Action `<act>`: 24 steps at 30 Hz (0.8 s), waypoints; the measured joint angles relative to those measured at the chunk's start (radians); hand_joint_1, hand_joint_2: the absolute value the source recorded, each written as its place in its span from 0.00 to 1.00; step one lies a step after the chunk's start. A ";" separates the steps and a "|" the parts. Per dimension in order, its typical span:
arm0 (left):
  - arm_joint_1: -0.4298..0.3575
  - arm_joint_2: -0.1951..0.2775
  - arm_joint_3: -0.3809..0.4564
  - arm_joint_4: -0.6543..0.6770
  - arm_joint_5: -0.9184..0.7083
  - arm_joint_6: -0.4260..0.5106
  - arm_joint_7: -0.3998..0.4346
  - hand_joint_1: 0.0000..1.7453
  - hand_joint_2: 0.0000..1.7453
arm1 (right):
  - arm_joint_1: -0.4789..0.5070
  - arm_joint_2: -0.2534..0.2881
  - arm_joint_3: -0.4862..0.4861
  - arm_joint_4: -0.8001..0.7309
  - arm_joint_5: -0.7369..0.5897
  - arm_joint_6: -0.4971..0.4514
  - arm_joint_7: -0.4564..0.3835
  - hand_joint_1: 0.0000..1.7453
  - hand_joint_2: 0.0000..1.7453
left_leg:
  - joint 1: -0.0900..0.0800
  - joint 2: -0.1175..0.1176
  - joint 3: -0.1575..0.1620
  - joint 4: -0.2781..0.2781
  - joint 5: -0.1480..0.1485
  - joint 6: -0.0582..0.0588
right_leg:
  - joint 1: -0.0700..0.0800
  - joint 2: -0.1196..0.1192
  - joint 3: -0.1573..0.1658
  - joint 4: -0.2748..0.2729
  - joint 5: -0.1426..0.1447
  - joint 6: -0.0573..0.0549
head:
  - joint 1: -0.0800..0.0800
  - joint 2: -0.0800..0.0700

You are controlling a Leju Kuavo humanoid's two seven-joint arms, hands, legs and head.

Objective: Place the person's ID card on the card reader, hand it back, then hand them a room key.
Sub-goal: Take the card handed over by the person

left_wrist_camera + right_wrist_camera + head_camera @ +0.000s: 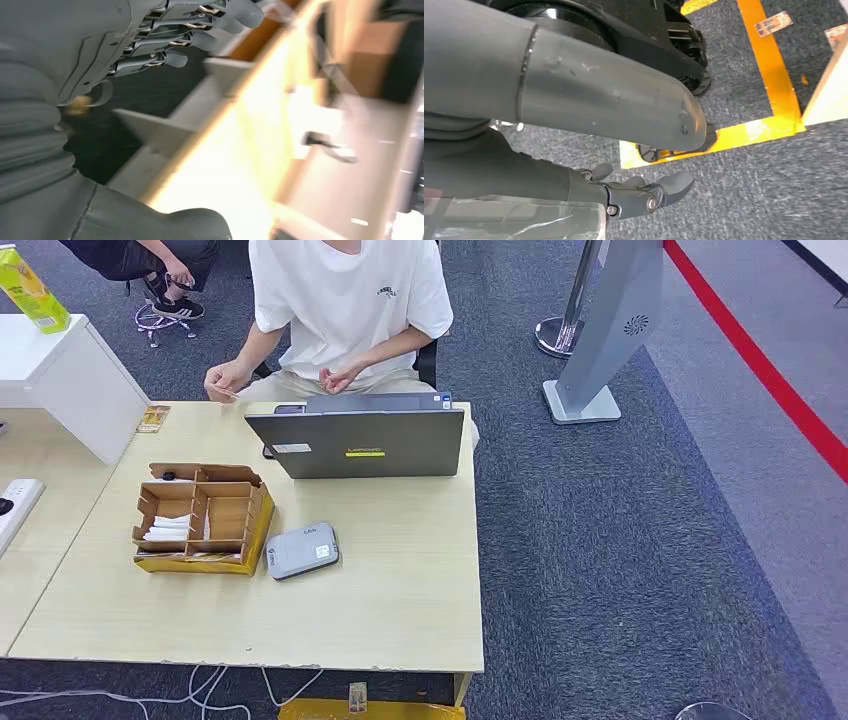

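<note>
Our left hand (165, 35) held nothing, fingers (220, 22) loosely curved and apart, thumb (190, 222) spread wide from them; the view past it was motion-blurred, pale desk edges and a brown box shape was all we could make out. Our right hand (624, 192) hung by our side over grey carpet (749, 200) with a yellow floor line (769, 65), empty too, fingers slightly curled but not closed, thumb apart.

From the head view we saw a light wood table (400, 600). Near its middle lay the grey card reader (301, 550), flat, nothing on top of it. Just beside it on the left stood a cardboard organizer (203, 518) with several compartments; white cards (170, 528) lay in one of the left compartments, likely the room keys, though we couldn't read them. Behind these, at the far edge, stood an open grey laptop (358, 442), its lid back facing us.

A person in a white T-shirt (345, 300) sat behind the laptop. One of the person's hands (226, 380) was raised at the far left corner of the table, pinching something small; we couldn't tell if it was the ID card. The other hand (340, 377) rested near the laptop's top edge. A small printed card (153, 419) lay at the far left corner, beside a white shelf unit (70, 380) with a yellow-green carton (32, 288) on top
</note>
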 joint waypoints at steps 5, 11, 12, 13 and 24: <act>-0.028 0.026 0.042 -0.105 0.040 -0.087 -0.028 0.00 1.00 | -0.004 0.004 -0.019 0.006 0.029 -0.008 0.027 0.00 1.00 | 0.000 0.000 0.000 0.000 0.000 0.000 | 0.000 0.000 0.000 0.000 0.000 0.000 | 0.000 0.000; -0.047 0.001 0.029 -0.282 0.025 -0.100 -0.044 0.00 1.00 | -0.009 0.007 -0.030 0.013 0.051 -0.018 0.049 0.00 1.00 | 0.000 0.001 0.000 0.000 0.000 0.000 | 0.000 0.001 0.000 0.000 0.000 0.000 | 0.000 0.000; -0.046 -0.001 0.015 -0.304 0.016 -0.087 -0.045 0.00 1.00 | -0.009 0.008 -0.031 0.013 0.052 -0.018 0.051 0.00 1.00 | 0.000 0.001 0.000 0.001 0.001 0.000 | 0.000 0.001 0.000 0.000 0.000 0.000 | 0.000 0.000; -0.045 -0.002 -0.001 -0.325 0.005 -0.071 -0.046 0.00 1.00 | -0.010 0.008 -0.033 0.014 0.053 -0.018 0.053 0.00 1.00 | 0.000 0.001 0.000 0.001 0.001 0.000 | 0.000 0.001 0.000 0.000 0.000 0.000 | 0.001 0.000; -0.049 0.024 -0.238 -0.440 -0.206 0.148 -0.022 0.00 1.00 | -0.015 0.010 -0.034 0.018 0.078 -0.019 0.066 0.00 1.00 | 0.000 0.001 0.001 0.001 0.002 -0.001 | 0.000 0.001 -0.002 0.000 0.001 -0.001 | 0.001 0.000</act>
